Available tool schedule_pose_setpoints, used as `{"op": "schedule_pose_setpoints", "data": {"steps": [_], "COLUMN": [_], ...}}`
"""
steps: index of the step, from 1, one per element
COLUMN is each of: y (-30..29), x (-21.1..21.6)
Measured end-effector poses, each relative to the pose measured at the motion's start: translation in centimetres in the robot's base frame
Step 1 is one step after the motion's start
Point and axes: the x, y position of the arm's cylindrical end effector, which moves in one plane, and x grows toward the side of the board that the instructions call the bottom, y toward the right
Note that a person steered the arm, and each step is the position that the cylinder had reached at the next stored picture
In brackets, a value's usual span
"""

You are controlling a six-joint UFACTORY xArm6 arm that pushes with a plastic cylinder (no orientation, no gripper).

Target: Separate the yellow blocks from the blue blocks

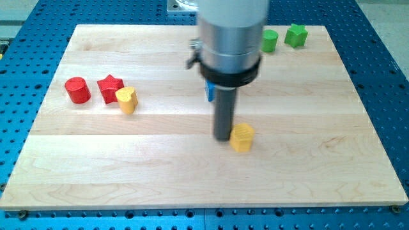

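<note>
A pale wooden board lies on a blue perforated table. The robot arm comes down from the view's top near the middle and ends in a dark rod. My tip rests on the board a little below centre; it has no jaws and holds nothing. A yellow block, roughly hexagonal in shape, sits just beside the tip on the view's right, so close that it seems to touch it. A blue block shows only as a thin sliver at the rod's left edge, above the tip; most of it is hidden behind the arm and its shape cannot be told. Well apart, toward the view's left, a yellow heart block touches a red star block, with a red cylinder just beside the star. At the view's top right stand a green cylinder and a green star block.
</note>
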Motion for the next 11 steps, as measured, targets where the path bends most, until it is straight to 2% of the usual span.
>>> {"op": "schedule_pose_setpoints", "data": {"steps": [1,2,3,4,5,6,7,8,9,10,11], "y": [4.5,3.9,-5.1,-3.2,-11.5,-22.0,-26.5,-20.6,-16.8,-14.7,-14.6], "x": [-1.5,2.9,9.1,3.7,-0.3,-0.4,-3.7,-6.3,-6.0,0.8,-6.2]}}
